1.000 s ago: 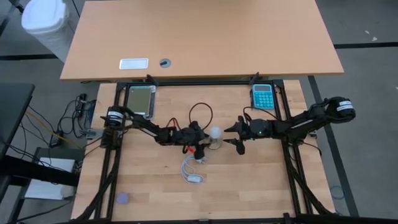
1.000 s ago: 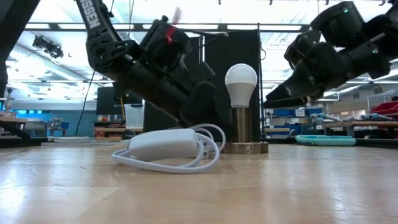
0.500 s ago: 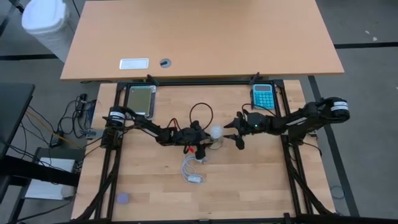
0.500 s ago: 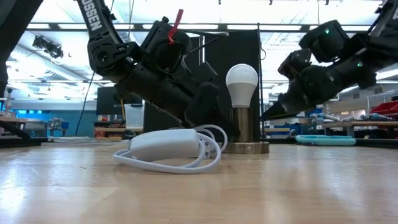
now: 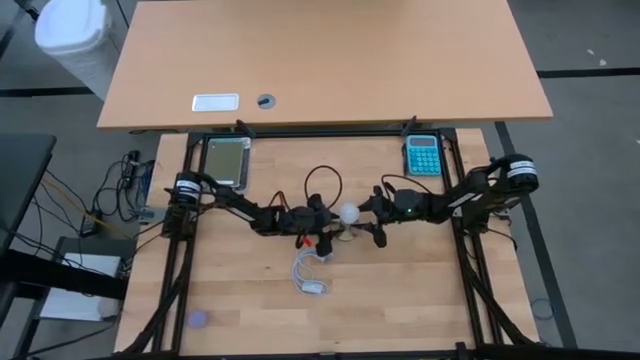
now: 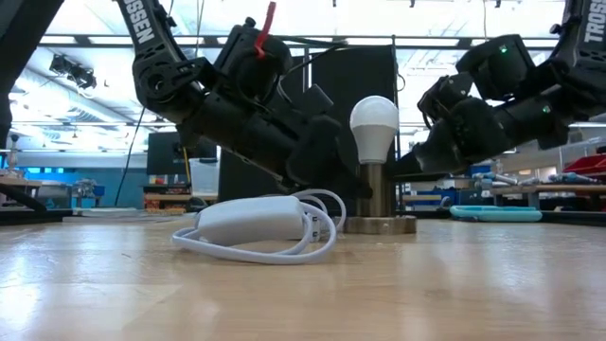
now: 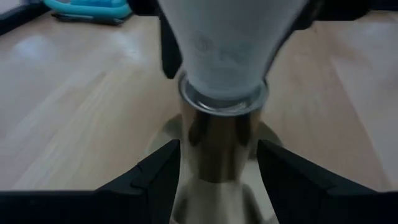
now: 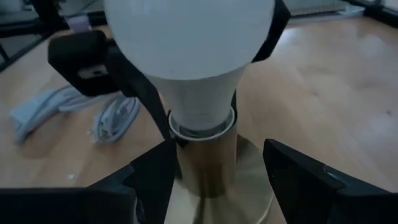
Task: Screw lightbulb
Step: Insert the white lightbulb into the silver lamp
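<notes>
Mid-bench, the left gripper (image 7: 217, 180) is open around the socket (image 7: 219, 140) stem. The right gripper (image 8: 205, 180) is spread astride it; it should rise to the bulb (image 8: 189, 43), close gently, and twist squarely.

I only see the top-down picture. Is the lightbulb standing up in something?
Observer: Yes. From table height, the lightbulb stands upright in a brass socket on a round foot.
Operator: Is the left end effector holding it?
Observer: Its wrist camera shows the left end effector open around the socket post, below the bulb.
Operator: And the right one?
Observer: The right end effector is open and straddles the socket, with a gap beside one of its fingers.
</notes>
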